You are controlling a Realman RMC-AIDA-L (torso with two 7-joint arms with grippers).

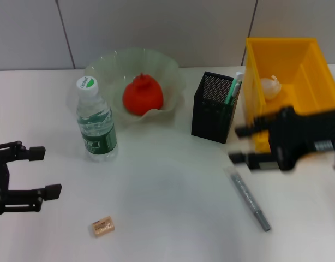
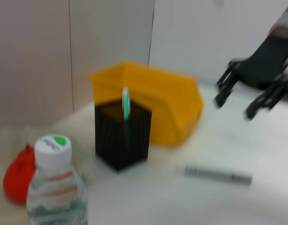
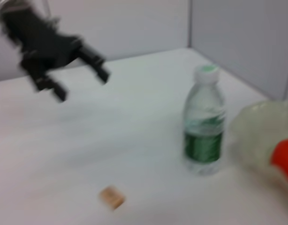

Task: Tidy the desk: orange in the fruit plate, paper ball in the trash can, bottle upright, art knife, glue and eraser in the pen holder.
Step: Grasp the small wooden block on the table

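The right gripper (image 1: pixel 238 144) hangs with its fingers apart and empty, just beside the front wall of the large bright yellow rectangular plastic trash can (image 1: pixel 306 54). The slim grey pen-like glue stick (image 1: pixel 249 199) lies flat on the white desk (image 1: pixel 167 207) just below and in front of that gripper. The black metal mesh pen holder (image 1: pixel 214 117) stands close beside it, with the mint-green art knife (image 1: pixel 232 90) already upright inside.

Risks:
- The glue stick is thin and round. Judged from its lie, a descent off its axis could roll it away or pinch only one end.
- The right gripper works near the pen holder and the trash can. A wide approach could knock the light mesh cup over and spill the art knife.
- The tiny tan-orange rectangular eraser (image 1: pixel 102 227) lies near the left gripper (image 1: pixel 45 172), which is spread open and empty. So small a block could slip from the fingers or be pushed along the desk.
- The clear plastic bottle (image 1: pixel 95 123) with dark green label stands upright beyond the left gripper; a careless lift could topple it.

The red-orange knobby orange (image 1: pixel 142 95) rests in the translucent pale-green scalloped fruit plate (image 1: pixel 102 68). A whitish crumpled paper ball (image 1: pixel 270 87) lies inside the trash can.

Hard to make out: the right gripper is motion-blurred, though it hangs well above the desk. The art knife's lower part is hidden inside the mesh.
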